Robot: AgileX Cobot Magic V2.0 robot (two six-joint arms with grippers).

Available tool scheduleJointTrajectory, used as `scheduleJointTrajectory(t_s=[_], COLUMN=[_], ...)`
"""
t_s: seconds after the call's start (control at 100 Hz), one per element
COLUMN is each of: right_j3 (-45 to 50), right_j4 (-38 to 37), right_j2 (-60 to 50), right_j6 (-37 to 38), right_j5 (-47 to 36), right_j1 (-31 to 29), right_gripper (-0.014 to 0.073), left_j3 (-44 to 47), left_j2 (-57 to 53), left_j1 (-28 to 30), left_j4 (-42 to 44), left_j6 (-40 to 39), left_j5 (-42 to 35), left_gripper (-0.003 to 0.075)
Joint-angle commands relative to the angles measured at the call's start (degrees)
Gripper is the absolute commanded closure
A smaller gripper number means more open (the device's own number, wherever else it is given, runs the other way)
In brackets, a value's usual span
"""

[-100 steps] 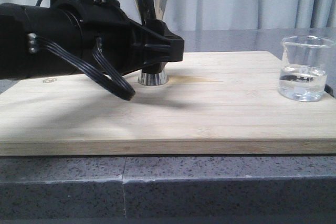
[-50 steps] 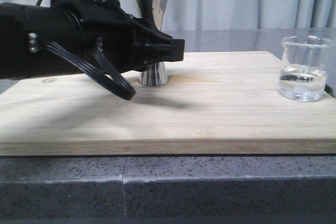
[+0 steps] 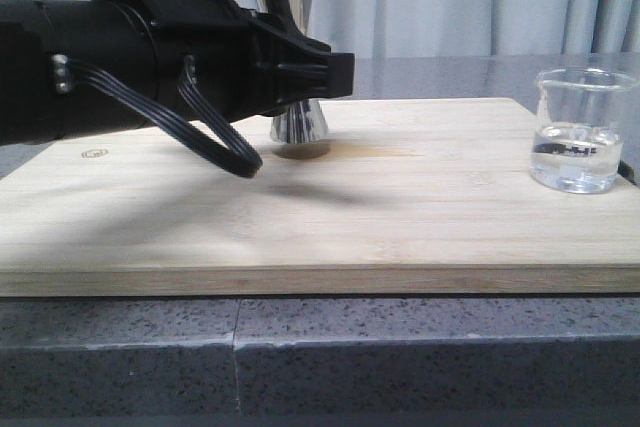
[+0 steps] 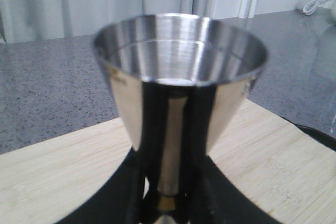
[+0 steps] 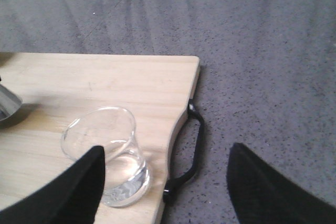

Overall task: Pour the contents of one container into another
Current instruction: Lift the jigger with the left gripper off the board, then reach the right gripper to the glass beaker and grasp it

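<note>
Front view: the left gripper (image 3: pixel 310 75) is clamped on the narrow waist of the steel jigger (image 3: pixel 297 123), whose base hangs just clear of the bamboo board (image 3: pixel 400 207), a shadow beneath it. The glass beaker (image 3: pixel 582 131), part full of clear liquid, stands well apart near the board's right edge.
Left wrist view: the jigger's upper cup (image 4: pixel 181 72) fills the picture, upright, with dark fingers (image 4: pixel 202 145) pressed on either side of the gold-banded waist.
Right wrist view: the right gripper (image 5: pixel 165 182) is spread wide, hovering near the beaker (image 5: pixel 113 153), holding nothing.
Step in hand: carrying the jigger; best kept level and set down near the beaker, so the pour is short.
Hard to tell: the left arm hides the waist in front; whether the jigger holds liquid is unclear; blur softens its rim.
</note>
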Motion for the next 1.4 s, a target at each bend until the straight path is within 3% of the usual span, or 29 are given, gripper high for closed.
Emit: scheduleJointTrajectory(t_s=[0.0,0.24,0.76,0.93,1.39], right_j3=[-1.30,0.97,2.83,2.83,2.83], right_j4=[-1.66,-2.38,-4.01,-4.77,-8.20], right_j2=[0.43,0.43,7.89,13.52,24.95], right_j6=[-0.55,-0.55,-0.55,-0.55,-0.55], right_j5=[-4.41,-5.87,-14.17,-19.65,-34.22], right_j1=[1.45,4.27,6.70,9.67,9.68], right_gripper=[0.0145,0.0145,0.0145,0.0145,0.0145], left_j3=[-1.49,-1.60,-4.01,-4.01,-4.01], left_j2=[-1.97,-5.60,-11.12,-11.12,-11.12], left_j1=[-0.37,-0.83,-0.83,-0.83,-0.83], left_j4=[2.44,6.25,7.00,7.00,7.00], left_j6=[-0.39,-5.83,-6.27,-6.27,-6.27], left_j5=[-5.57,-2.14,10.48,10.84,10.84], left_gripper=[0.0739,0.0739,0.0739,0.0739,0.0739])
